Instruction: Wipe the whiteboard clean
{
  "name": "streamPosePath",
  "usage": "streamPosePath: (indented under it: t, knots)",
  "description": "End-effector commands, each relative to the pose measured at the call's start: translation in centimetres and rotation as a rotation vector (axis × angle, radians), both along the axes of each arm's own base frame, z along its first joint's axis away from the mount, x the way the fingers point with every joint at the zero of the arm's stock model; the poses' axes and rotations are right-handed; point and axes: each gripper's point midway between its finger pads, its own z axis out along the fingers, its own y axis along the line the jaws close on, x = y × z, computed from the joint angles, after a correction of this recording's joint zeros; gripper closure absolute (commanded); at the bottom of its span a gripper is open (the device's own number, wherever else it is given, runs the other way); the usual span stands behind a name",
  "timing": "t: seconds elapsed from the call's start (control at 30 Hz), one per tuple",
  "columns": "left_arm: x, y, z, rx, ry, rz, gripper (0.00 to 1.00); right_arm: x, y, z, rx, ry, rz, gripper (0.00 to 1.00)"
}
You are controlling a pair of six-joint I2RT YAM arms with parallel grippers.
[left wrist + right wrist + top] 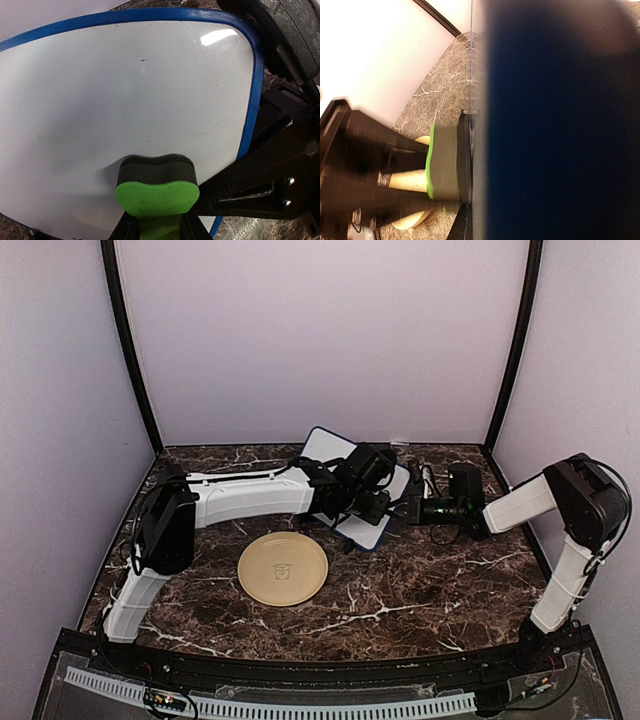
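The whiteboard (322,448) stands tilted at the back middle of the table, white with a blue frame. In the left wrist view the whiteboard (125,90) fills the picture, with only a tiny dark speck (143,60) on it. My left gripper (157,224) is shut on the green eraser (156,192), whose black felt presses flat on the lower part of the board. From the side, the eraser (445,162) lies against the board's face (480,75). My right gripper (412,508) is shut on the board's right edge; its black fingers (260,175) clamp the frame.
A round tan plate (283,568) lies on the dark marble table in front of the board, and shows behind the eraser as a tan plate (407,180). Pale walls enclose the table on three sides. A dark blue blur covers the right half of the right wrist view.
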Motion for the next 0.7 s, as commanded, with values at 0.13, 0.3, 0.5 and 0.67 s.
streamPosePath:
  t: [0.13,0.3,0.5,0.67]
  knots:
    - [-1.5,-0.3,-5.4,0.001,0.109,0.001,1.0,-5.0,-0.6,-7.2,-0.168,0.158,0.109,1.0]
    - [2.3,3.9,-4.7,0.001,0.116,0.118,1.0,-5.0,-0.6,-7.3,-0.167,0.159,0.108,1.0]
    - [6.2,9.1,-4.8,0.042,0.11,0.22,1.0,-5.0,-0.6,-7.3,-0.169,0.161,0.107,1.0]
    - [7.2,10.4,-3.8,0.031,0.091,0.229,1.0,-5.0,-0.6,-7.4,-0.17,0.16,0.107,1.0]
